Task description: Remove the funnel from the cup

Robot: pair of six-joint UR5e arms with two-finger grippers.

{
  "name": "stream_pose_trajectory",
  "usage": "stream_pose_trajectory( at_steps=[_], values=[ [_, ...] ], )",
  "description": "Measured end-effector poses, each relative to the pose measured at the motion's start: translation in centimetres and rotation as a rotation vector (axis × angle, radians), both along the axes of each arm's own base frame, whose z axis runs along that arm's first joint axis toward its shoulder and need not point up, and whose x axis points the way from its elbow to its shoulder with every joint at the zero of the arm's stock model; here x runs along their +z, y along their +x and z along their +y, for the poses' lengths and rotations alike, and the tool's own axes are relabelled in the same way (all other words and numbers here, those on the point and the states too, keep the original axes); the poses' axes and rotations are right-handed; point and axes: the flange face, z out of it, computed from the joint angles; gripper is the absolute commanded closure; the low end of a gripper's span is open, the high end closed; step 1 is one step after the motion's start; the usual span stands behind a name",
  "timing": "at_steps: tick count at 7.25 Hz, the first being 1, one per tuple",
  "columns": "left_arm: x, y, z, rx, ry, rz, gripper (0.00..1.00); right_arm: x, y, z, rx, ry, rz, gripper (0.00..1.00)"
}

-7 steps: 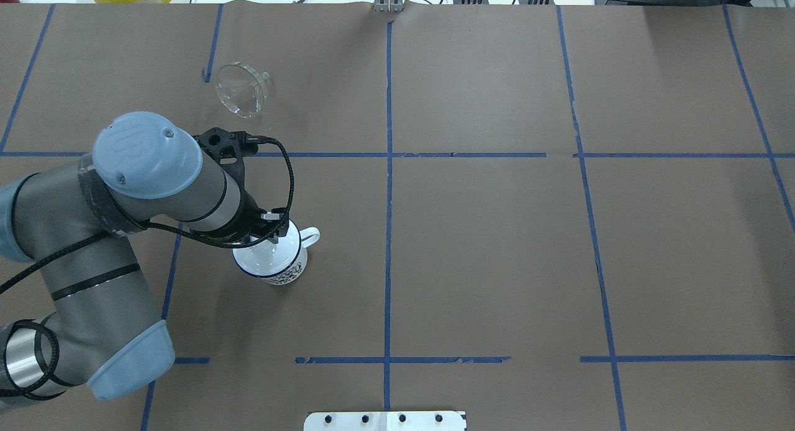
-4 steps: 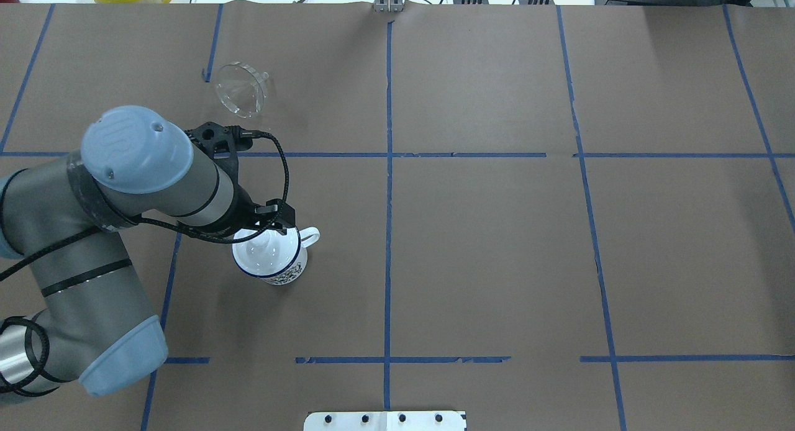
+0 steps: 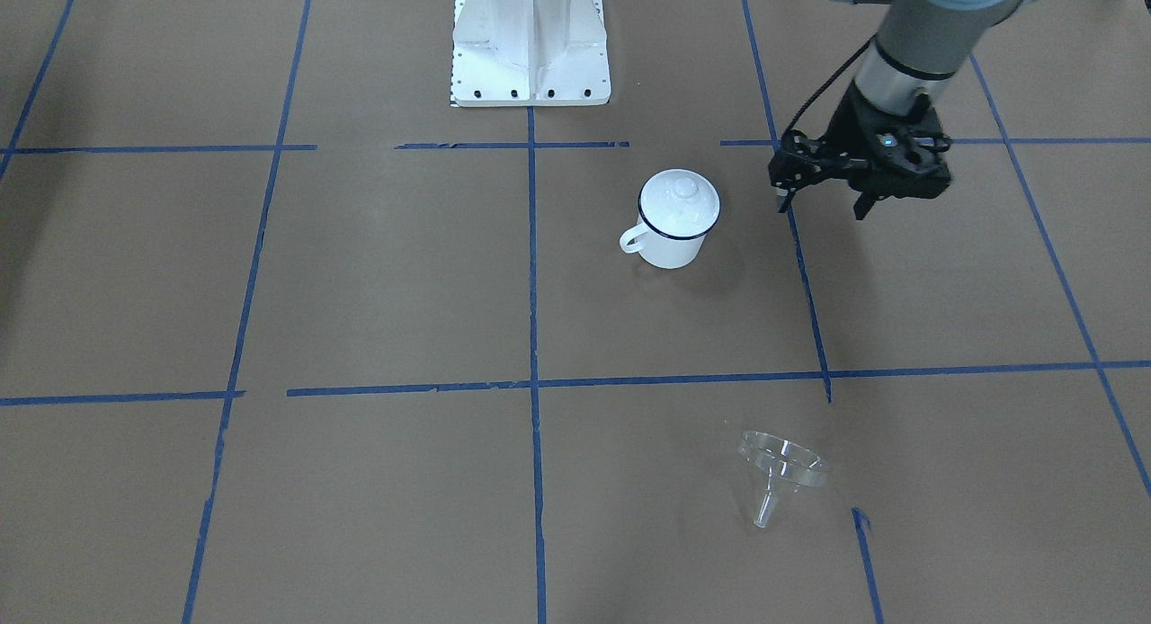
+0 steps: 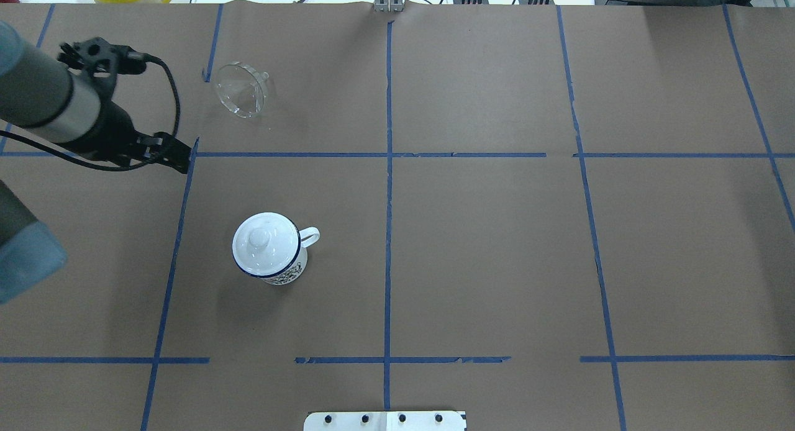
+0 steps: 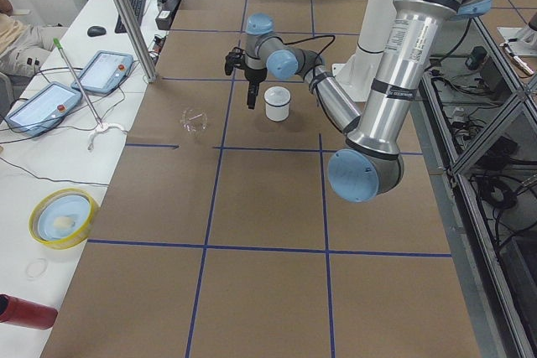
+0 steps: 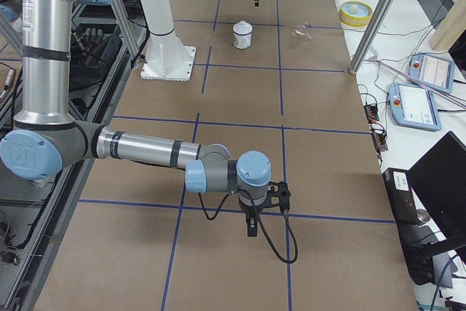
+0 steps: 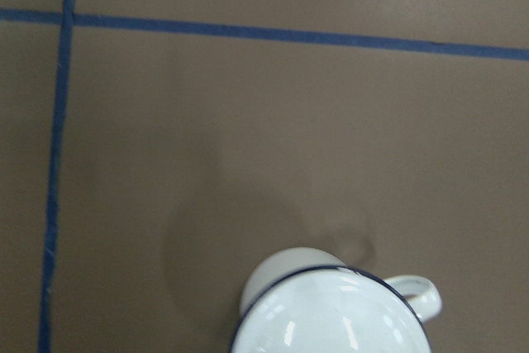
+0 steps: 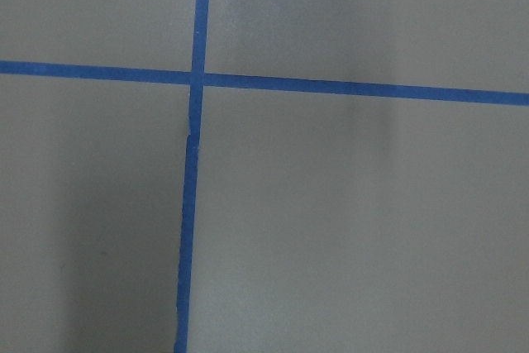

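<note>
Funnel (image 4: 241,95): out of the cup, lying tipped on its side on the paper, spout pointing away from the robot, well apart from everything else.
Cup (image 4: 268,249): upright, handle toward the table's middle, a white domed lid (image 4: 263,239) with a knob sitting on top.
Left gripper (image 3: 825,189): up in the air off to the cup's side, nothing between the fingers; they stand wide apart.
Right gripper (image 6: 251,225): far down the table, seen only from the side; cannot tell its state.
Progress: by my reading the job looks done, funnel and cup are separate.
Handling: clear thin plastic by the look of it, so probably light, stiff and slick; lying on its side it would likely roll if nudged.
Where to grab: I'd pinch the wide rim wall, one finger inside, one outside; the short spout is a narrower target, likelier to slip.
</note>
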Motion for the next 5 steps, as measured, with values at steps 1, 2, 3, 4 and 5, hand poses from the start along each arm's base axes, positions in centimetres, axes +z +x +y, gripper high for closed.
stream_pose_trajectory(
  at_steps=[1, 2, 3, 4, 5],
  values=[
    [3.1, -5.6, -1.1, 0.021, 0.016, 0.005, 0.0, 0.0, 0.0, 0.0, 0.0, 0.0, 0.0, 0.0],
    [7.1, -10.7, -1.1, 0.036, 0.023, -0.013, 0.0, 0.0, 0.0, 0.0, 0.0, 0.0, 0.0, 0.0],
    [12.4, -15.2, -0.6, 0.049, 0.005, -0.047, 0.0, 0.0, 0.0, 0.0, 0.0, 0.0, 0.0, 0.0],
    [18.5, -19.0, 0.2, 0.076, -0.035, -0.067, 0.0, 0.0, 0.0, 0.0, 0.0, 0.0, 0.0, 0.0],
    [25.2, -22.9, 1.1, 0.114, -0.073, -0.057, 0.0, 0.0, 0.0, 0.0, 0.0, 0.0, 0.0, 0.0]
  ],
)
